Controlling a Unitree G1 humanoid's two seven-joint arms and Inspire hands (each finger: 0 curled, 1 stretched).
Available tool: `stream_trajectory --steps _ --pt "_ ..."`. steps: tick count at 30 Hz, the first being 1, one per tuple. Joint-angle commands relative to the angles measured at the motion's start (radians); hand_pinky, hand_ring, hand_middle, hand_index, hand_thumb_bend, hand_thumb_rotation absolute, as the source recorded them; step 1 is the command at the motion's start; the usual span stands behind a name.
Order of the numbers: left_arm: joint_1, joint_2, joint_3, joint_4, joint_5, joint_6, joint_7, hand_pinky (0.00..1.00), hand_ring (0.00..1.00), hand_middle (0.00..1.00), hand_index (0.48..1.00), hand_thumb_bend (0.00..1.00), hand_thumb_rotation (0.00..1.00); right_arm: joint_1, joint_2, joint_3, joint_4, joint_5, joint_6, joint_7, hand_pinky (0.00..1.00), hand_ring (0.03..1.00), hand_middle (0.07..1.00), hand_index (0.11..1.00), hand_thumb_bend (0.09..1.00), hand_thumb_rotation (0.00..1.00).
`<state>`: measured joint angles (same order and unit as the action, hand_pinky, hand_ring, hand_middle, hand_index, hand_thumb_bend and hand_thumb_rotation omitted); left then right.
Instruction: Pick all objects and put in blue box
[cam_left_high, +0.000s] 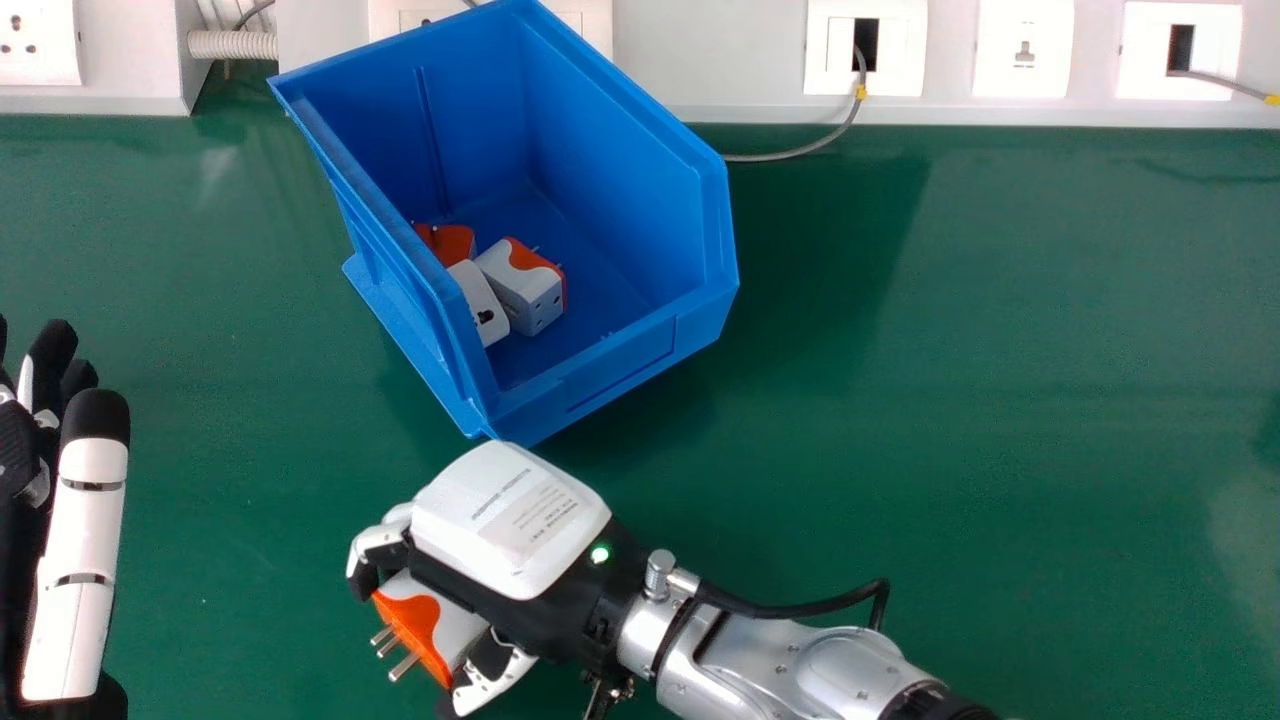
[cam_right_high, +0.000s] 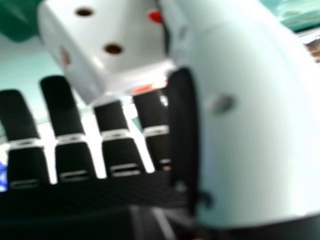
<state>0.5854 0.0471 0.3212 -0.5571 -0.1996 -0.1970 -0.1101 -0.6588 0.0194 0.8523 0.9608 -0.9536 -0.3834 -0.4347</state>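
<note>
"Which way is the box (cam_left_high: 622, 362) lying?"
"Beyond the right hand (cam_left_high: 505, 515), toward the table's (cam_left_high: 950, 400) far edge; the hand is gripping the plug (cam_left_high: 420, 615) on the side away from the box"
"So it should be heading forward and up"

Blue box (cam_left_high: 620, 150) open from above, raised sides (cam_left_high: 620, 368) blocking low passage, free room over green table (cam_left_high: 1020, 340) rightward

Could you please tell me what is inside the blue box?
An orange-and-white adapter, with a white part and an orange part beside it. The box's left wall hides the rest of these, possibly one adapter.
</note>
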Motion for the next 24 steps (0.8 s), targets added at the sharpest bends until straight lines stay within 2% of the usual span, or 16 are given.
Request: stream_trajectory --steps 1,2,3,5,7,9,13,16,20,24 --pt "-0.002 0.007 0.009 -0.023 -0.015 -0.006 -0.003 1.0 1.0 1.0 1.0 0.47 0.84 -0.022 -0.009 -0.025 0.007 0.016 0.037 0.046 0.33 0.441 0.533 0.583 0.531 0.06" --pt "-0.003 0.007 0.01 -0.023 -0.015 -0.005 -0.003 1.0 1.0 1.0 1.0 0.47 0.84 -0.023 -0.008 -0.028 0.004 0.023 0.041 0.064 0.33 0.441 0.533 0.583 0.531 0.06" --pt "-0.004 0.008 0.01 -0.023 -0.016 -0.005 -0.003 1.0 1.0 1.0 1.0 0.48 0.84 -0.023 -0.008 -0.031 0.0 0.028 0.047 0.081 0.29 0.388 0.507 0.569 0.525 0.05" --pt "-0.005 0.008 0.01 -0.025 -0.013 -0.003 -0.001 1.0 1.0 1.0 1.0 0.48 0.84 -0.024 -0.007 -0.036 -0.008 0.037 0.057 0.113 0.29 0.388 0.507 0.569 0.525 0.05" --pt "-0.005 0.01 0.01 -0.027 -0.013 0.001 -0.001 1.0 1.0 1.0 1.0 0.49 0.83 -0.023 -0.008 -0.038 -0.017 0.043 0.062 0.126 0.24 0.33 0.478 0.549 0.518 0.03" --pt "-0.006 0.011 0.009 -0.028 -0.015 0.004 -0.002 1.0 1.0 1.0 1.0 0.49 0.83 -0.021 -0.007 -0.044 -0.028 0.051 0.072 0.146 0.24 0.33 0.478 0.549 0.518 0.03" --pt "-0.008 0.013 0.012 -0.027 -0.008 0.002 -0.002 1.0 1.0 1.0 1.0 0.49 0.83 -0.015 -0.005 -0.058 -0.041 0.071 0.078 0.176 0.21 0.291 0.455 0.533 0.512 0.02" --pt "-0.01 0.013 0.011 -0.023 -0.009 -0.002 -0.003 1.0 1.0 1.0 1.0 0.49 0.83 -0.006 -0.003 -0.069 -0.058 0.085 0.092 0.2 0.2 0.277 0.448 0.527 0.51 0.01" --pt "-0.011 0.009 0.008 -0.027 -0.007 0.008 0.004 1.0 1.0 1.0 1.0 0.49 0.83 0.018 -0.005 -0.091 -0.113 0.114 0.105 0.245 0.19 0.272 0.446 0.522 0.508 0.01" --pt "-0.006 0.01 0.004 -0.029 -0.002 0.007 0.001 1.0 1.0 1.0 1.0 0.49 0.83 0.068 -0.02 -0.117 -0.211 0.149 0.111 0.278 0.19 0.272 0.446 0.521 0.507 0.01"
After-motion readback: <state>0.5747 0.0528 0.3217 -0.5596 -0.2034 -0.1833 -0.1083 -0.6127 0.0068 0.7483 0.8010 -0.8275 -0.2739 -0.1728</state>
